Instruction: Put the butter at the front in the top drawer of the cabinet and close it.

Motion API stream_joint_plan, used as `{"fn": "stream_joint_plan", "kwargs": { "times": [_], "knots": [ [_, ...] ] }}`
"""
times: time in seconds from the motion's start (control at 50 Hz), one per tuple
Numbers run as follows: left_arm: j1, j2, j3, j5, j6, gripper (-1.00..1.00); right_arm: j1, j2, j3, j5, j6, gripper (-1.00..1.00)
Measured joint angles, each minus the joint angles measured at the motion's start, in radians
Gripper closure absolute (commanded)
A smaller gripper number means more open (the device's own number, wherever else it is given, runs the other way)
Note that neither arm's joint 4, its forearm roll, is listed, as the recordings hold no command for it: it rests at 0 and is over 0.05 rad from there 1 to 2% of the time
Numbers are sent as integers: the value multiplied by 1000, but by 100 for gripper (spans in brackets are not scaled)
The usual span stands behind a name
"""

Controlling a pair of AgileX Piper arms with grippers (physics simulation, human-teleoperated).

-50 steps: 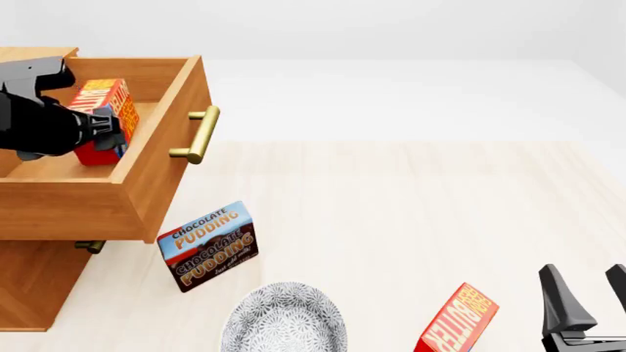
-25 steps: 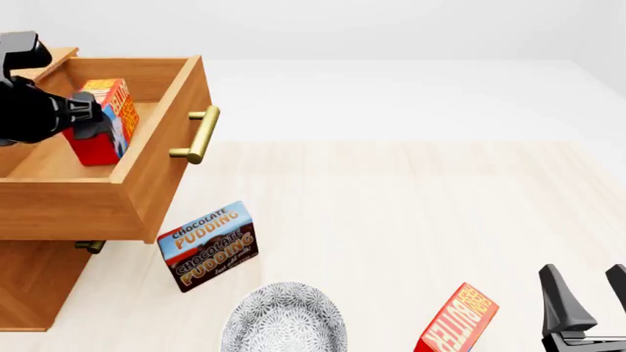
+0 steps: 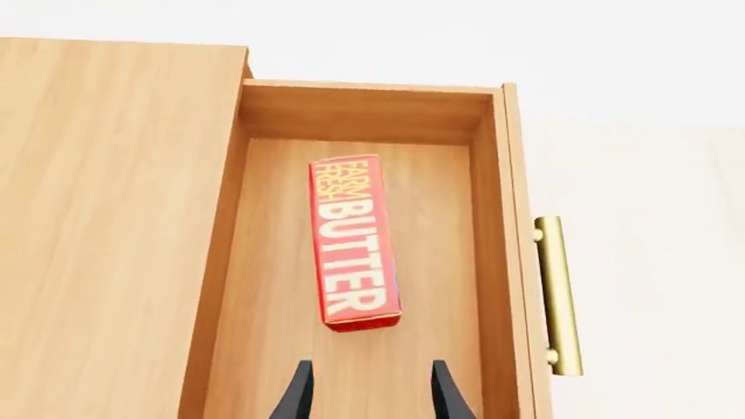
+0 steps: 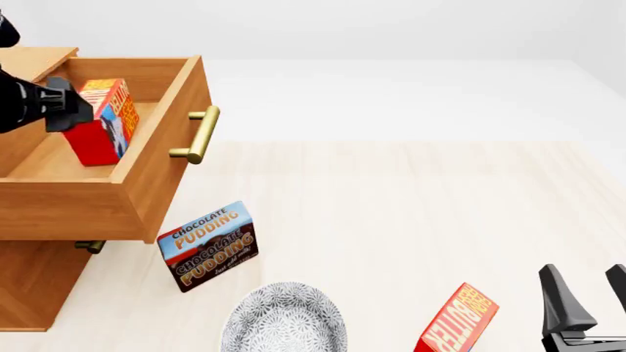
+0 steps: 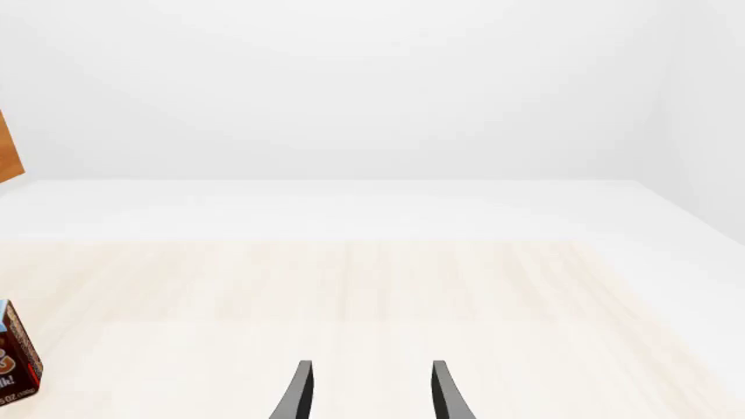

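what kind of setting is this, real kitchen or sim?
Most likely a simulated tabletop test scene, not a real room: a blank white backdrop, a pale wood table, and a wooden cabinet with its top drawer open, groceries like butter and a pudding box scattered around.

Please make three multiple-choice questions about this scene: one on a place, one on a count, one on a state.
1. Where does the butter stand?
A. inside the top drawer
B. on the patterned bowl
C. on top of the cabinet

2. How many butter cartons show in the front view?
A. one
B. two
C. three

3. How is the left gripper?
A. shut on the butter
B. open, apart from the butter
C. shut on the handle

Answers: 1 A, it stands on the drawer floor; 2 B, the second carton stands on the table; 3 B, its fingers are spread, holding nothing.
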Motion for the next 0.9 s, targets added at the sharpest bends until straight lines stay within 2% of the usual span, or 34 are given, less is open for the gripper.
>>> {"fn": "stream_joint_plan", "kwargs": {
  "times": [0.18, 0.54, 0.9],
  "knots": [
    [-24, -37, -50, 64, 23, -100, 0, 0, 0, 0, 0, -100],
    [-95, -82, -215, 204, 96, -100, 0, 0, 0, 0, 0, -100],
    [-207, -91, -263, 217, 135, -100, 0, -1, 0, 1, 0, -100]
  ]
}}
